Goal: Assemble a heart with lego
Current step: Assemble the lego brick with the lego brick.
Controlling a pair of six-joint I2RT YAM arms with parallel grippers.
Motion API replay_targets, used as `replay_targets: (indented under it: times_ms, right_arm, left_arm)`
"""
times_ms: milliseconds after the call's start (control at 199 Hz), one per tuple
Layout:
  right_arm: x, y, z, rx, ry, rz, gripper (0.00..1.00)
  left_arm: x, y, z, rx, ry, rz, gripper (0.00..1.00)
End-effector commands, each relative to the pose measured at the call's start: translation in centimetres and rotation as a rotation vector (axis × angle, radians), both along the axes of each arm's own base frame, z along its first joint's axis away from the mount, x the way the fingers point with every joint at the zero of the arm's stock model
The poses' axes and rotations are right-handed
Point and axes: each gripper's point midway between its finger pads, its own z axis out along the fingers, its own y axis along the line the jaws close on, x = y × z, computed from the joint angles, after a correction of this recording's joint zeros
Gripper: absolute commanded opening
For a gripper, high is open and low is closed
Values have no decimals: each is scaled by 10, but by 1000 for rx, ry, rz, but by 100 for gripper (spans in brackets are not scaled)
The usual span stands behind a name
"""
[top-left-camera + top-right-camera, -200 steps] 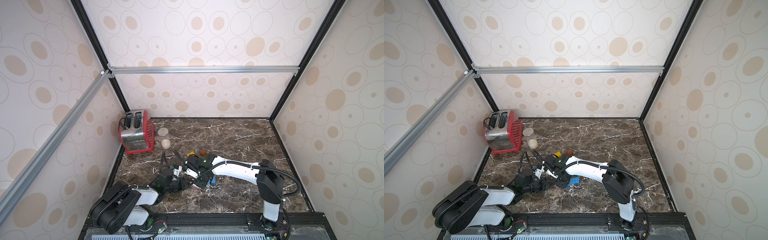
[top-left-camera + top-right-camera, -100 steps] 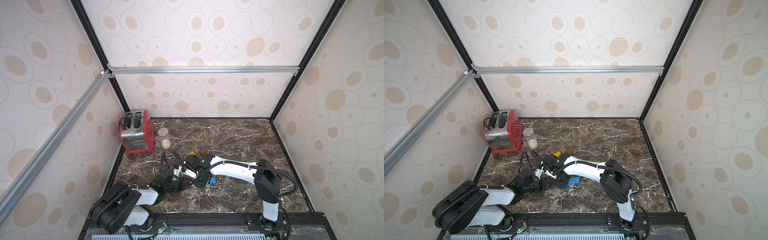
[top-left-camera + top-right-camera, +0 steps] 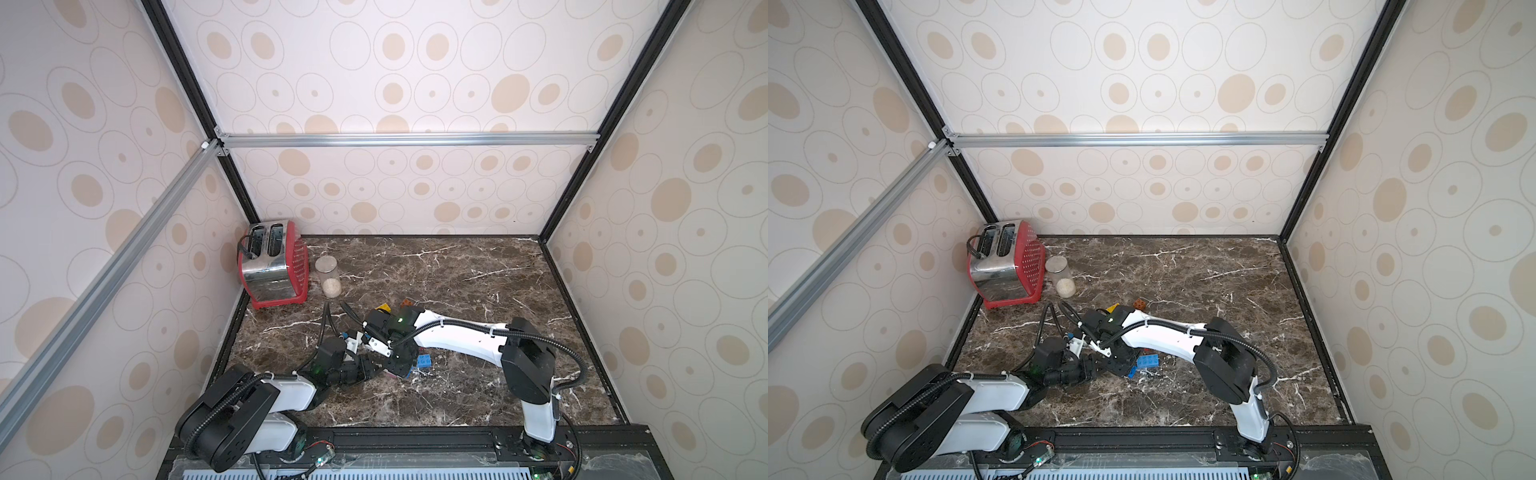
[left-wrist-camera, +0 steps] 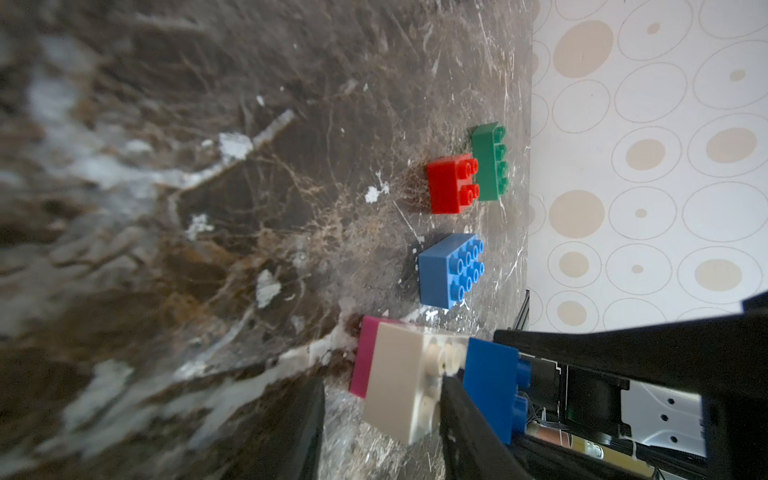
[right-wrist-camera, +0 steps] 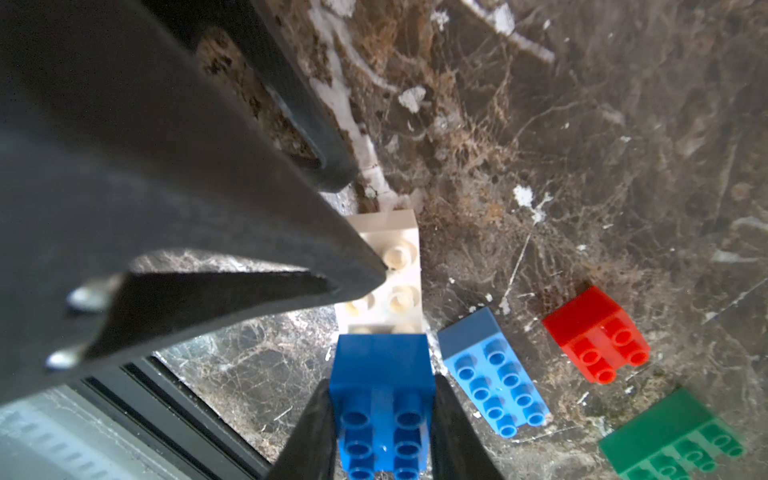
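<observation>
Well, left gripper (image 4: 382, 386) jaws had just slackened off white brick (image 5: 399, 237) | right gripper (image 5: 382, 384) jaws clamped dark blue brick (image 5: 382, 365) | join probably seated

White brick (image 4: 399, 386), studs up, slightly tilted, sitting on top of pink brick (image 4: 365, 357). Dark blue brick (image 5: 382, 374) over one end of the white studs; pressed home or not, cannot tell. Just beside, flat on the table (image 4: 249, 208), studs up: lighter blue eight-stud brick (image 4: 449, 270). Further away, red four-stud brick (image 4: 451, 185) and, near it, long green brick (image 4: 490, 162). Well apart from these, yellow brick (image 3: 384, 308) and orange brick (image 3: 406, 302).
</observation>
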Motion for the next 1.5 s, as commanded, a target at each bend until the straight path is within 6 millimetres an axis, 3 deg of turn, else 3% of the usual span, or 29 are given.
replay_targets:
  times_ms: [0,331,707,852,983,1203,1384,1494]
  right_arm:
    - [-1,4,-34,-32,36,-11,16]
    - [-6,13,-33,-39,91,-1,12]
    - [-7,-3,-52,-107,60,-34,13]
    - [0,2,-32,-62,16,-17,15]
    - [3,10,-14,-11,4,-5,21]
    - [0,8,-12,-8,15,-3,33]
    - [3,10,1,25,-15,-3,50]
    - [4,9,9,35,-25,0,54]
  left_arm:
    - [-5,3,-5,32,3,-11,46]
    - [-4,2,-7,38,8,-15,46]
    - [-7,4,-10,50,19,-14,46]
    - [-4,2,-4,48,9,-21,46]
    - [-1,3,2,54,-2,-13,46]
    - [1,4,18,66,-37,-13,47]
    - [2,3,20,68,-37,-17,48]
    - [1,4,18,74,-30,-14,48]
